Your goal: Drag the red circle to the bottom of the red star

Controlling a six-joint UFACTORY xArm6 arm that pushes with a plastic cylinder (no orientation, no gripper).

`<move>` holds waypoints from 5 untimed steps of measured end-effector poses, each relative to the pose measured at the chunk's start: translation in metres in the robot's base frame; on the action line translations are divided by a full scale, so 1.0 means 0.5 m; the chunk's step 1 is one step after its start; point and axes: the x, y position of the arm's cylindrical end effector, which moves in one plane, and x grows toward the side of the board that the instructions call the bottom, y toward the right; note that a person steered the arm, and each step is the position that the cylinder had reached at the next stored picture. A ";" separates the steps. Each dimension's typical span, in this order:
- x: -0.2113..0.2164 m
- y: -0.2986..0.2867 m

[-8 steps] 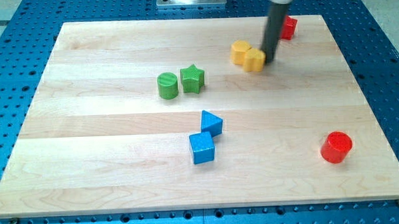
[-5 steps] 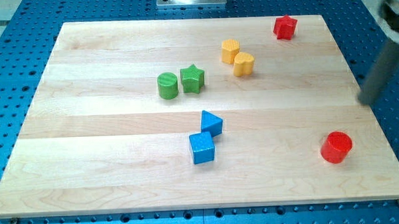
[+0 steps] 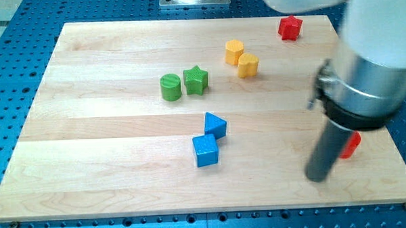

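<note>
- Our arm blocks most of the red circle, so a push could glance off unseen.
- The red star sits at the board's top right, well apart from it; a long drag may drift.
- Our rod has no jaws and holds nothing; my tip rests just left of and below the circle, well placed to send it upward.

Red star – red circle: unobstructed.
</note>
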 end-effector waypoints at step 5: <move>-0.192 0.136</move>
